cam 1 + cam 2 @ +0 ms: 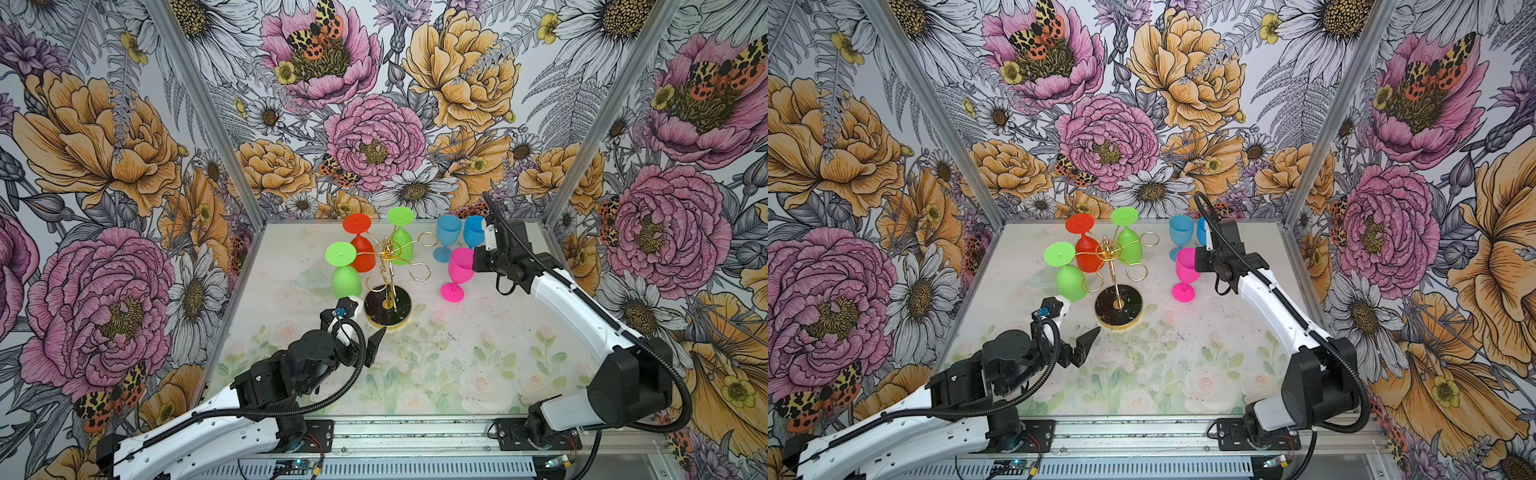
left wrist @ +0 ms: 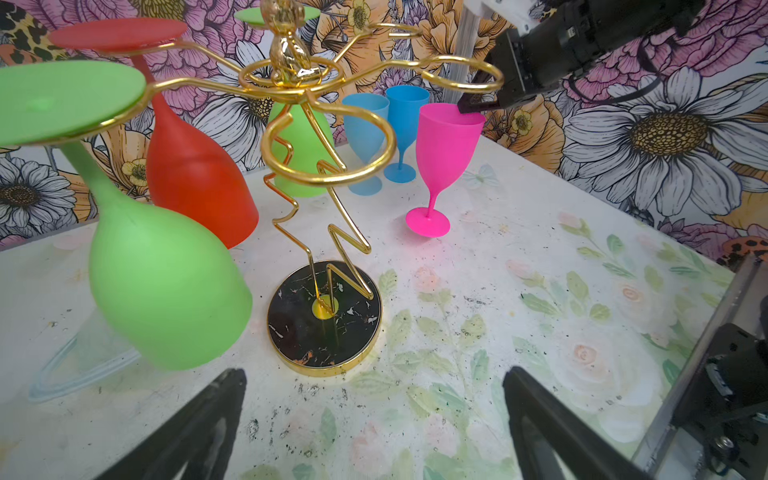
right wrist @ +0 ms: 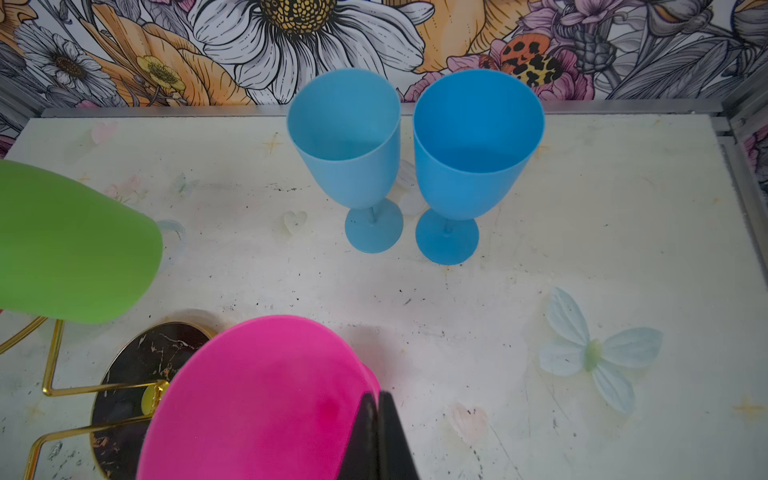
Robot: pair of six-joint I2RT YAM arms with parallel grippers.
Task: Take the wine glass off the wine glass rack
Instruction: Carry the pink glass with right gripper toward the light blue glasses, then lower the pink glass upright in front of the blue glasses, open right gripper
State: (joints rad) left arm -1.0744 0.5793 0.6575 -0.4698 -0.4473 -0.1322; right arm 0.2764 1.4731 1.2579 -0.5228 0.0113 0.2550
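Three on wine glass rack (image 1: 388,253): hanging bowls down.
My left gripper (image 2: 374,374): spread wide, empty; nearest green glass (image 2: 166,282) just beyond it, stem steeply tilted.
My right gripper (image 3: 378,399): pinching pink glass (image 3: 257,395) rim.

Rack ahead of the left gripper, one glass at the right gripper.

The wine glass rack (image 1: 399,311) stands on the table (image 1: 457,353) just beyond the left gripper (image 2: 372,376), its base near the fingertips. The nearest hanging glass (image 2: 166,282) hangs beyond that gripper, left of the rack's base. The middle hanging glass (image 2: 195,187) and the farthest hanging glass (image 2: 299,145) hang behind it. Right of the rack, apart from it, is the wine glass (image 1: 460,270), its rim between the fingers of the right gripper (image 3: 376,399). Just beyond that gripper, side by side, stand the left standing glass (image 3: 345,137) and the right standing glass (image 3: 478,141).
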